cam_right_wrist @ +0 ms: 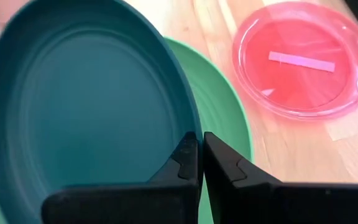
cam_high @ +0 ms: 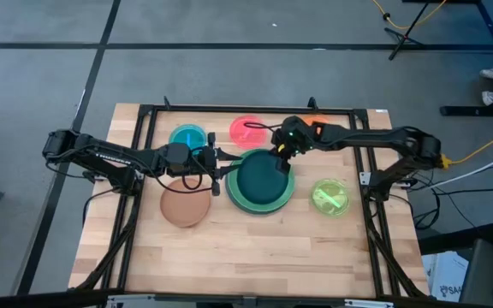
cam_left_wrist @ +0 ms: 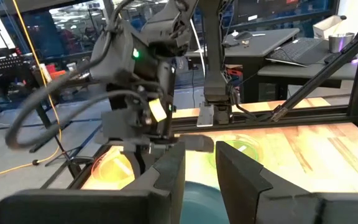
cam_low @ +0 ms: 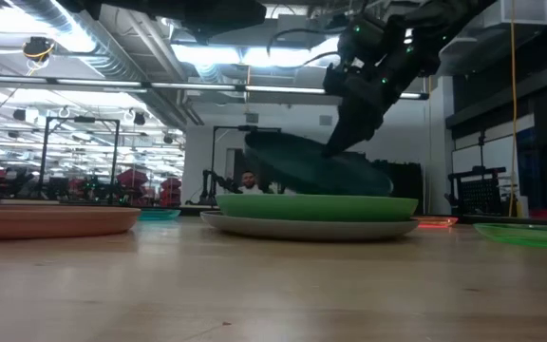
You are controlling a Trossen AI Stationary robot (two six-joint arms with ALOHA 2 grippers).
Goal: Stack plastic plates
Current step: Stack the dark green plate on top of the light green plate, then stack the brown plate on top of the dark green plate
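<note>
My right gripper (cam_high: 279, 155) is shut on the dark teal plate (cam_high: 259, 178), which sits tilted over the mint green plate (cam_low: 316, 206). The green plate lies in the grey plate (cam_low: 297, 228) at the table's middle. My left gripper (cam_left_wrist: 197, 171) is open and level at the stack's left rim (cam_high: 228, 175), with teal showing low between its fingers. The brown plate (cam_high: 184, 206) lies flat near my left arm. The blue (cam_high: 187, 136), pink (cam_right_wrist: 300, 59) and lime (cam_high: 330, 197) plates lie apart. The orange plate (cam_high: 317, 126) is partly hidden by my right arm. My right gripper pinches the teal plate's rim (cam_right_wrist: 188, 127) on its far right side between its two fingers (cam_right_wrist: 225, 165). The fingers slant down from above and the right. The plate is tilted; its lower side dips behind the green plate's rim (cam_low: 387, 201), and I cannot tell whether it rests there.
A black frame (cam_high: 229, 109) borders the wooden table. Bare wood (cam_high: 255, 257) stretches along the near edge. A person (cam_low: 249, 182) sits far behind the table in the room.
</note>
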